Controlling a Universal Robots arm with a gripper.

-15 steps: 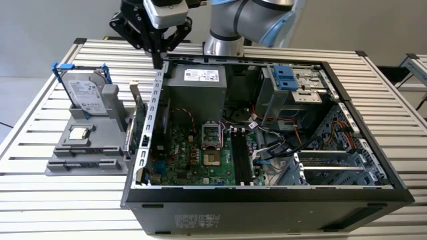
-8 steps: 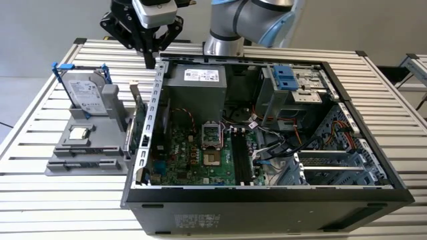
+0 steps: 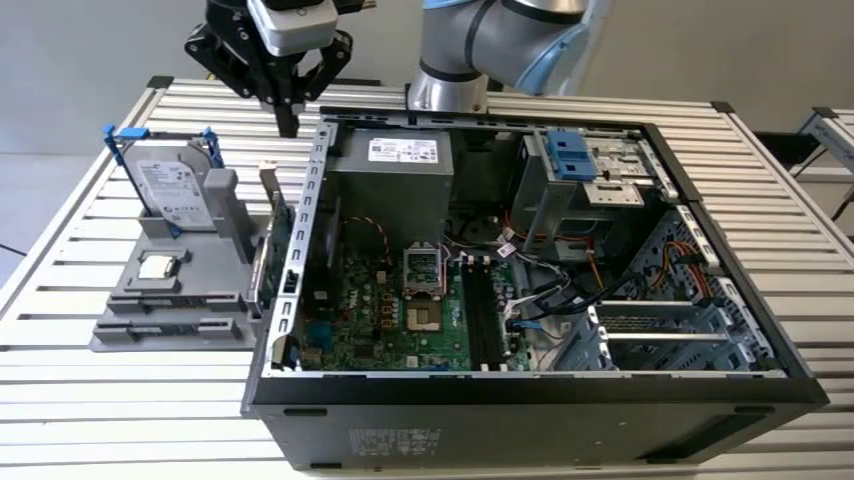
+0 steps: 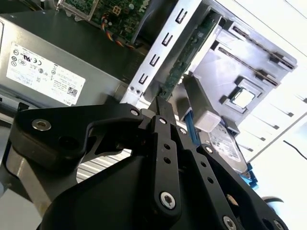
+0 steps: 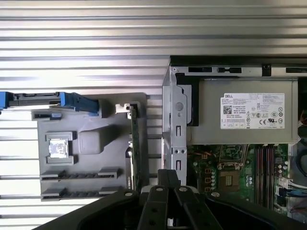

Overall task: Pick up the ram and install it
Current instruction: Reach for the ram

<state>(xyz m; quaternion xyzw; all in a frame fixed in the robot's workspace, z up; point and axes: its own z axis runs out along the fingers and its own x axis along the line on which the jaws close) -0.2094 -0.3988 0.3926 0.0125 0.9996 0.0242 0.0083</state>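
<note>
Slatted aluminium table (image 3: 787, 240) carries the whole setup. Nearest in the exterior view stands the open computer case (image 3: 534, 388). At the exterior view's left, just beside the case, sits the grey holder tray (image 3: 120, 335), hard drive (image 3: 171, 185) upright at its far end. The ram (image 5: 135, 148) sits in the two long holders at the tray's near end, not yet picked up. Its long axis runs left to right, square to the case's side wall. Farthest back, the gripper (image 3: 287, 128) hangs above the table, well apart from the ram. Its fingers (image 4: 163, 153) are pressed together and hold nothing. From the claw, the ram lies below and to the near left. In the second wrist view the fingertips line up with the long axis of the upright card beside the case.
</note>
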